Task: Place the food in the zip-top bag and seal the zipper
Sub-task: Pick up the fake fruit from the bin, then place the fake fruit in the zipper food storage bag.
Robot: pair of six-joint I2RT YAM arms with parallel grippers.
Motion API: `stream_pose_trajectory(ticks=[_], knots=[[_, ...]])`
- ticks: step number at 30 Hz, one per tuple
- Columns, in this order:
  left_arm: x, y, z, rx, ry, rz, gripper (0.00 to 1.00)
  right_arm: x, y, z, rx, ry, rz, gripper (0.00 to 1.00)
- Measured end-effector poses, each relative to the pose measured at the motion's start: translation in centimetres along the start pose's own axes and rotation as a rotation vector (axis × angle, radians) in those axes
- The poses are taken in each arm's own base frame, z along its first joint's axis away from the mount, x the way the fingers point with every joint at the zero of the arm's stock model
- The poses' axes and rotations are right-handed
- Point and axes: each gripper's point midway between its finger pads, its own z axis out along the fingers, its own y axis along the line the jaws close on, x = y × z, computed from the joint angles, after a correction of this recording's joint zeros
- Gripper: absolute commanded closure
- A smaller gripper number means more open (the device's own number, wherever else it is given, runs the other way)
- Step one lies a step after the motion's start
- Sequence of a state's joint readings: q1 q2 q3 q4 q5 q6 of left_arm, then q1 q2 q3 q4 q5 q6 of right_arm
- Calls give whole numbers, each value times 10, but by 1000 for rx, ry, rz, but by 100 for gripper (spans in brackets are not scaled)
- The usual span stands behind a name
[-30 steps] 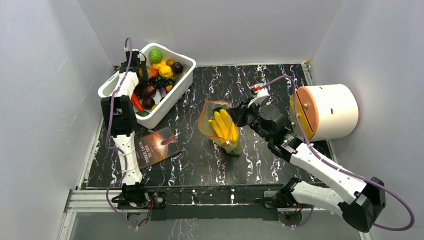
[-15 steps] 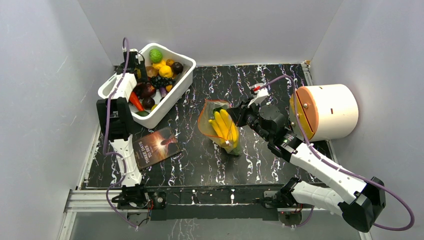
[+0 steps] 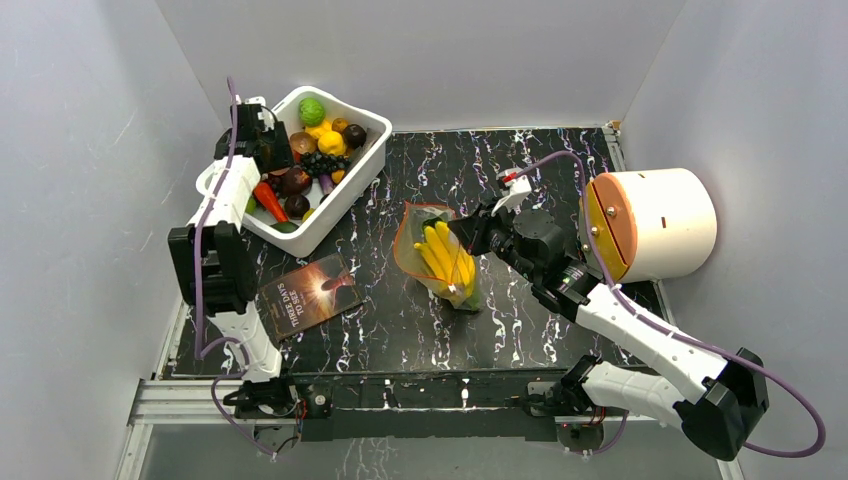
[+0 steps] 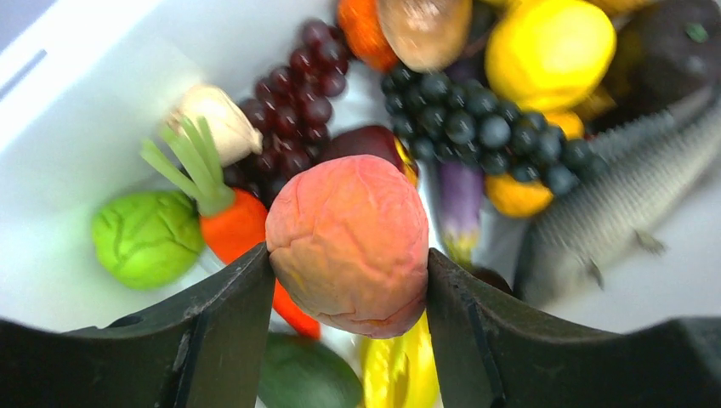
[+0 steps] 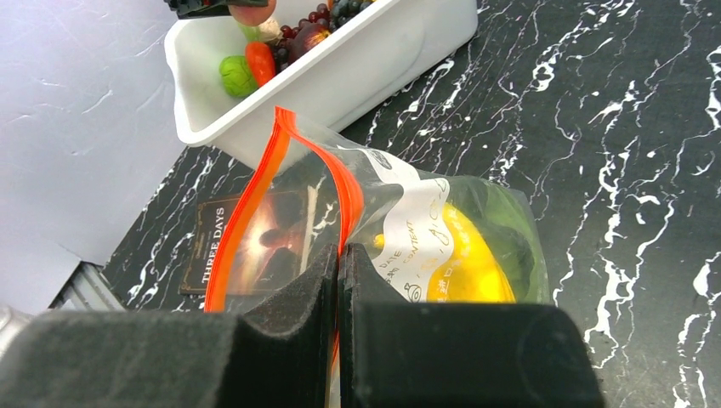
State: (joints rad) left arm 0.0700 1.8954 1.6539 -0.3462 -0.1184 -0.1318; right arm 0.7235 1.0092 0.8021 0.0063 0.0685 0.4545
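Left gripper [image 4: 349, 255]: jaws part-spread, clamped on a wrinkled peach-coloured fruit [image 4: 349, 229], one finger on each side. It hangs over the white tub [image 3: 372, 128].

Under it in the tub: carrot [image 4: 242, 229], green leafy ball [image 4: 146, 238], garlic bulb [image 4: 217, 119], red grapes [image 4: 302, 93], dark grapes [image 4: 485, 127], yellow lemon [image 4: 548, 51], grey fish [image 4: 629, 195].

Right gripper [image 5: 338, 255]: fingers pressed together, pinching the orange zipper [image 5: 255, 191] of the zip-top bag [image 5: 502, 221]. The mouth gapes open toward the tub.

The bag sits mid-table [image 3: 540, 160], apart from the tub, with the banana bunch [image 3: 447, 258] and something green inside. Its white label panel reads "DATE" and "CONTENT"; the rest is too creased to read.

Dark booklet [image 3: 310, 293] lies flat in front of the tub, cover reads "THREE DAYS TO SEE". White cylinder [image 3: 655, 222] at far right.
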Motion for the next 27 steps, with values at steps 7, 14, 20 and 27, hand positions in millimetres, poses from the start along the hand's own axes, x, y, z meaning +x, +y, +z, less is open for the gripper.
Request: stream_pose_trajectory(ticks=[7,14,20,27], knots=[[38,-25,-51,179,78,-49,57,5,3,0,-17,14,27,100],[51,-64,-110,442,97,-85,58,8,3,0,-14,21,44,100],[67,-108,-162,696,127,-92,57,11,-2,4,14,26,66,100],[85,-161,-239,978,115,8,58,9,-7,7,47,15,100,100]])
